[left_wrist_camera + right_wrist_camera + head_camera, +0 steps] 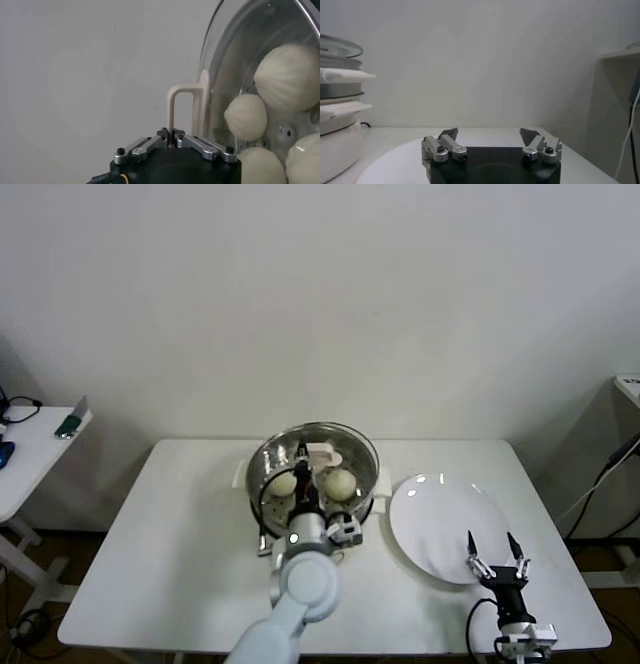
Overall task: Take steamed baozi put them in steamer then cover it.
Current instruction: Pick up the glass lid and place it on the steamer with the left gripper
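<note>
Clear glass cover (260,65), clamped by its cream handle (184,112) in my left claw (173,141), sits over the steamer (315,474) mid-tabletop (180,534) with the baozi (287,75) underneath, while my right claw (497,559), fingers apart, waits over the empty white plate (440,514).

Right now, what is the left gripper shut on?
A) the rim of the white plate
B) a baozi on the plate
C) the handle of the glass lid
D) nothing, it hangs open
C: the left gripper is shut on the cream-white handle of the glass lid, with the baozi visible through the glass in the steamer; the right gripper hangs open by the plate.
</note>
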